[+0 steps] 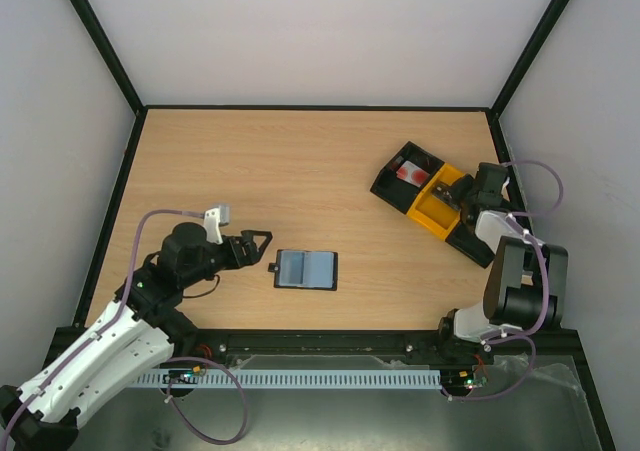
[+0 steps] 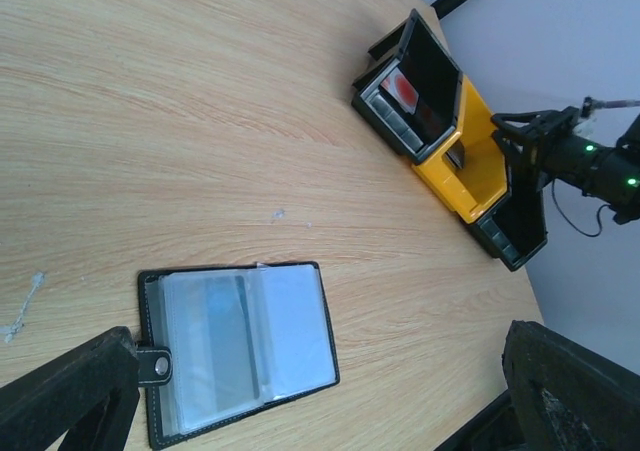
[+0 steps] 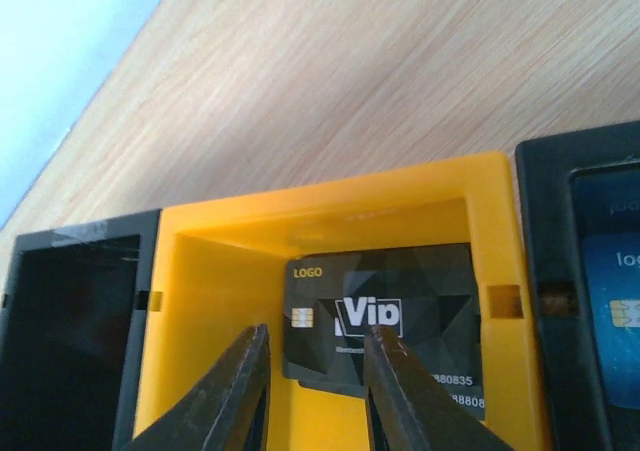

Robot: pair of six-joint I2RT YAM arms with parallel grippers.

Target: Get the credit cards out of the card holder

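Observation:
The black card holder (image 1: pixel 305 269) lies open and flat on the table, and no credit card shows through its clear left sleeve. My left gripper (image 1: pixel 255 249) hovers just left of the holder, wide open and empty; in the left wrist view its fingers (image 2: pixel 70 391) stand either side of the holder (image 2: pixel 240 356). My right gripper (image 3: pixel 315 356) hangs over the yellow middle compartment (image 3: pixel 330 196), its jaws slightly parted. A black "Vip" card (image 3: pixel 385 316) lies in that compartment under the tips, and the jaws are not closed on it.
The black-and-yellow three-compartment tray (image 1: pixel 425 216) sits at the right. A red-and-white card (image 1: pixel 410 172) lies in its far compartment and a blue card (image 3: pixel 610 311) in a black end compartment. A black frame edges the table.

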